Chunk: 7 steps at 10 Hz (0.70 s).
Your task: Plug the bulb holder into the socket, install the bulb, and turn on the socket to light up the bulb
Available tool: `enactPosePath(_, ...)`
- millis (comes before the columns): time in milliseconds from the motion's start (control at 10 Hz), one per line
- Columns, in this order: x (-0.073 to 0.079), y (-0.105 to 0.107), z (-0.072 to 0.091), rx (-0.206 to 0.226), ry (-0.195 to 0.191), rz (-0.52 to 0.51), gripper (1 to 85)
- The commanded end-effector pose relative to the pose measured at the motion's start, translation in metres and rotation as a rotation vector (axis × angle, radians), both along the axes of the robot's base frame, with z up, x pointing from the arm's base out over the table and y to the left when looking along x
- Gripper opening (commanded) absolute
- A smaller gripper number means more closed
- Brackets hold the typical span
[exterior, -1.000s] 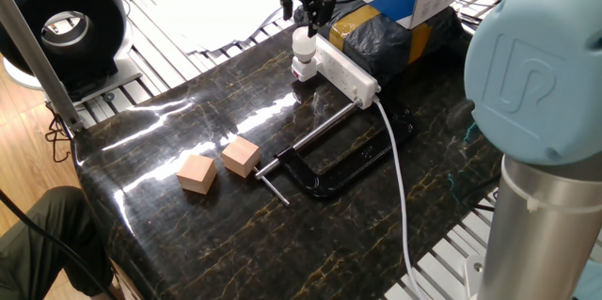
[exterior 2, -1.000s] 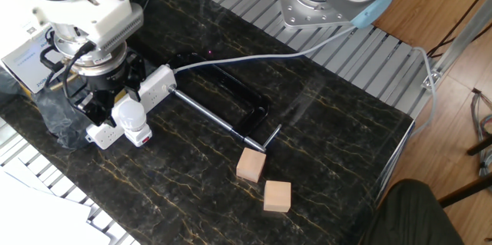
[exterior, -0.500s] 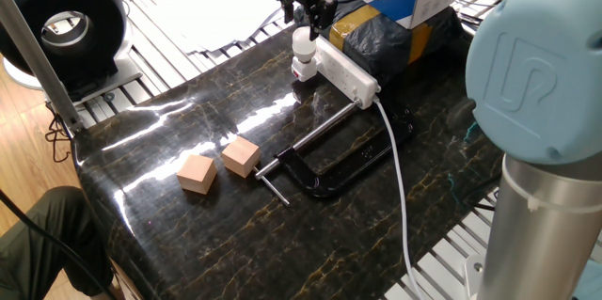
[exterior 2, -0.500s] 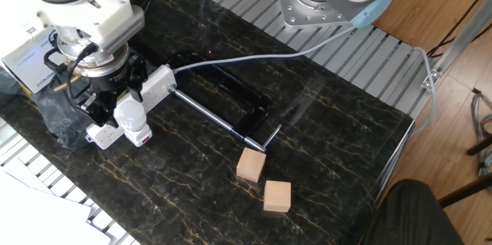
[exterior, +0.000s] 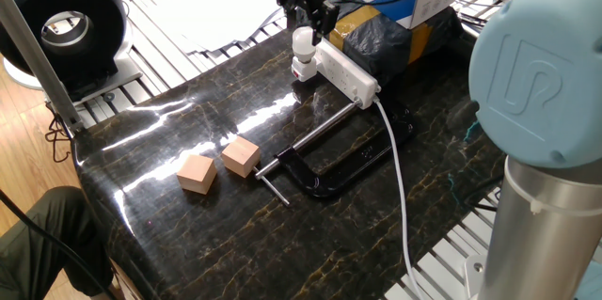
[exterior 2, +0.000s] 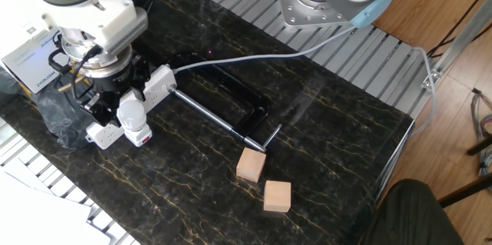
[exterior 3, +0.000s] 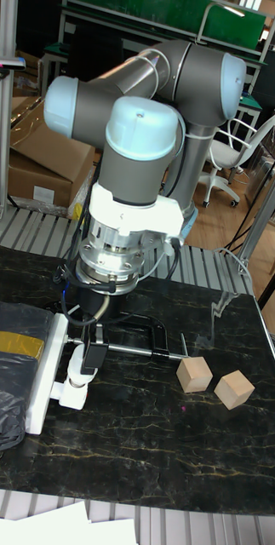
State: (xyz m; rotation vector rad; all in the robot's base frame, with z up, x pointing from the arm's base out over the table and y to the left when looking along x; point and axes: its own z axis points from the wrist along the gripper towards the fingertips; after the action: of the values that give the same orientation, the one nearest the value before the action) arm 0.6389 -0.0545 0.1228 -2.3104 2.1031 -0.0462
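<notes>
Gripper (exterior 2: pixel 121 97): points straight down above the near end of the socket; its dark fingers (exterior: pixel 303 10) stand on either side of the bulb, but whether they press on it or stand slightly clear of it cannot be told in any view.
Bulb (exterior 2: pixel 131 111): white globe, upright, seated on top of the bulb holder, directly under the gripper; also seen at (exterior: pixel 303 40) and, partly hidden by a finger, at (exterior 3: pixel 76 371).
Bulb holder (exterior 2: pixel 139 136): small white cube with a red mark on its lower face, plugged against the side of the socket at its end; also at (exterior: pixel 303 67).
Socket (exterior: pixel 346 71): long white power strip standing on its long edge on the table beside the black bag; its thick white cable (exterior: pixel 400 187) leaves the far end and runs across the table to the edge.
Black bag (exterior: pixel 395 37): dark plastic bundle with a yellow band, just behind the socket.
Clamp (exterior: pixel 329 159): black C-shaped clamp with a silver screw rod, lying flat near the middle of the table, the cable passing over its frame.
Wooden cubes: two tan blocks, one (exterior 2: pixel 250 165) just beside the clamp's handle tip, the other (exterior 2: pixel 277 196) near it, apart from the first.
Table (exterior 2: pixel 338 122): dark marbled surface with gold veining, bearing all items.
</notes>
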Motion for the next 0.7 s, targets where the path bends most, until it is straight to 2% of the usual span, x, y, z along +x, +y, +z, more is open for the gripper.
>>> enactPosePath(0, -0.0033, 0.0039, -0.0037, 0.002, 0.012, -0.044, 63.3)
enactPosePath(200, -0.0044, 0.0001, -0.0058, -0.01, 0.02, -0.056, 62.7)
enactPosePath(400, -0.0015, 0.0011, -0.006, -0.007, 0.009, -0.058, 61.0)
enactPosePath(600, -0.0021, 0.0009, -0.0064, -0.009, 0.012, -0.052, 50.3)
